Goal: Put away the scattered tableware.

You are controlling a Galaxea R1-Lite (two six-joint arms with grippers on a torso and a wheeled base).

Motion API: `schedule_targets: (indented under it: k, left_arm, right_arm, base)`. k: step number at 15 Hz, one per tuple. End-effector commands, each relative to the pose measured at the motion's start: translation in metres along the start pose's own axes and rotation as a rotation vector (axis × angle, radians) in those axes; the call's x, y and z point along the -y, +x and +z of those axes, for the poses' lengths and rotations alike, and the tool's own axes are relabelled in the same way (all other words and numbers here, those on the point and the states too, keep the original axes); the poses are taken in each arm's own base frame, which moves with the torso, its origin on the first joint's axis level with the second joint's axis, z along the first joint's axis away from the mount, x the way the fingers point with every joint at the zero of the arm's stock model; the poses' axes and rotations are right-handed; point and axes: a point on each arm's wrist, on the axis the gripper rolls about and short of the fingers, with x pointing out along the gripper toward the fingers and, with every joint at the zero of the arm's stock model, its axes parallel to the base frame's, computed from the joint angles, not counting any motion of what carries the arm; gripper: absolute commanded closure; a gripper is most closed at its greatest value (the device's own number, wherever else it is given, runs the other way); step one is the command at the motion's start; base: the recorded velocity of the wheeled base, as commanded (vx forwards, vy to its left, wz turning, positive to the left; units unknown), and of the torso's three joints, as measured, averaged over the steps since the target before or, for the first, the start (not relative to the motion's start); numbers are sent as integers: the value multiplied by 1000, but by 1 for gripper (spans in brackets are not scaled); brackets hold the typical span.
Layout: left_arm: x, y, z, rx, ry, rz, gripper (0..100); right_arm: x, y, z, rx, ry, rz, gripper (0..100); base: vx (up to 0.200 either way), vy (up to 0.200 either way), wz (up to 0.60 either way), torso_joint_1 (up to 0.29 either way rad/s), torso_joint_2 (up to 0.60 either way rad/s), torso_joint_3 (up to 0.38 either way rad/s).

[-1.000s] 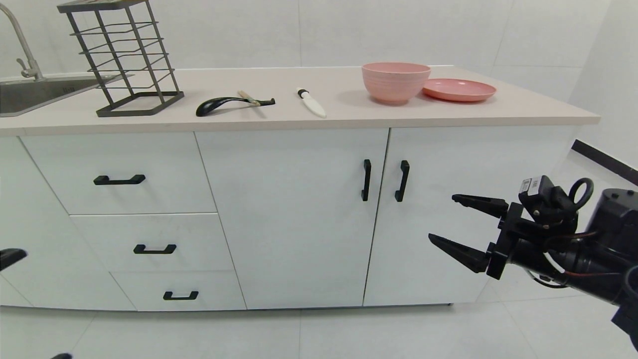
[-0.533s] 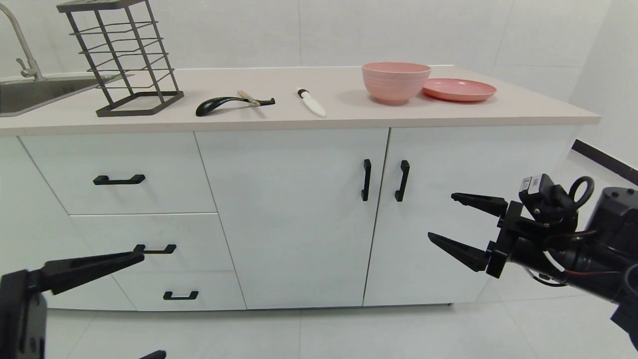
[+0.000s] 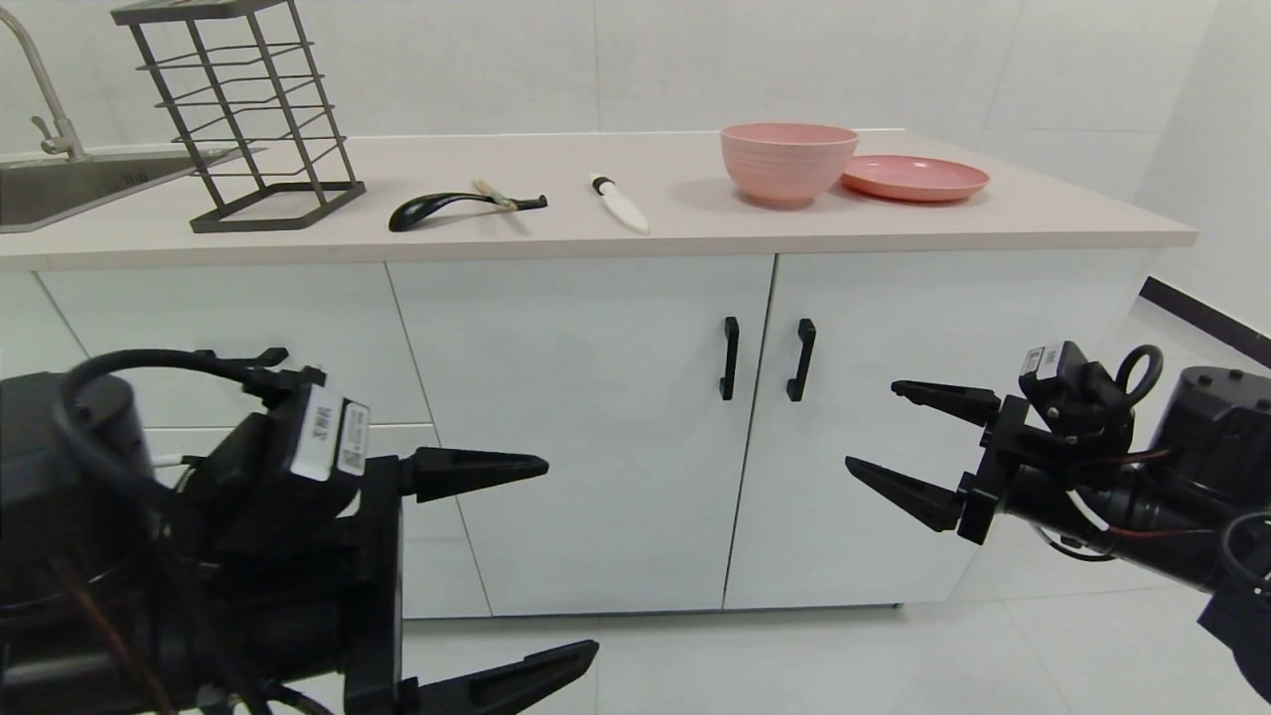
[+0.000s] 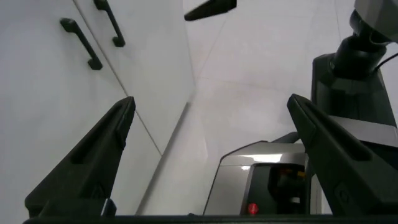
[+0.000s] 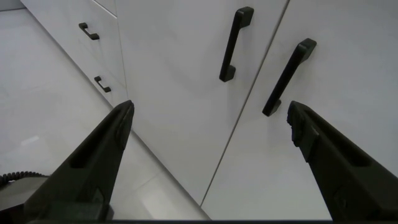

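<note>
On the worktop point(image 3: 1043, 223), bowl point(image 3: 787, 162), plate point(image 3: 915, 178), knife point(image 3: 621, 204) and spoon point(image 3: 447, 207) are not yet stowed; left gripper point(image 3: 571, 556) and right gripper point(image 3: 872, 425) are held empty, fingers wide.

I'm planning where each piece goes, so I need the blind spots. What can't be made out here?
Lower drawers: head view, mostly hidden behind the left arm.
Sink: head view, cut off by the left edge.
Bowl inside: head view, hidden by its own wall.
Thin tan piece across the spoon: head view, too small to identify.
Cabinet inside: all views, doors shut.
</note>
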Motion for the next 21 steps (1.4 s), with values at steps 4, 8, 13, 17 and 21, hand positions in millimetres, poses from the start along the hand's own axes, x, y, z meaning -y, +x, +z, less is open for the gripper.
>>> schedule_targets:
  k: [4,8,13,17,21]
  left_arm:
    - [-3,40,-29,-53,-26,-67,0]
    - [0,64,-38,-39,-11,-102,0]
    - [-8,113,-30,-6,19,-134,0]
    - [-22,124,-13,53,46,-55,0]
    - [-31,141,-2,133,77,-39,0]
  right_arm:
    - [12,17,-14,-31,23,-5,0]
    - [22,26,-7,4,1,-19,0]
    - [34,50,-29,-19,16,-12,0]
    - [38,65,-41,-26,21,6,0]
    - [51,80,-40,7,-1,-8,0]
  base:
    - [0,0,0,0,0,0]
    - [0,0,0,0,0,0]
    - [0,0,0,0,0,0]
    - [0,0,0,0,0,0]
    - [0,0,0,0,0,0]
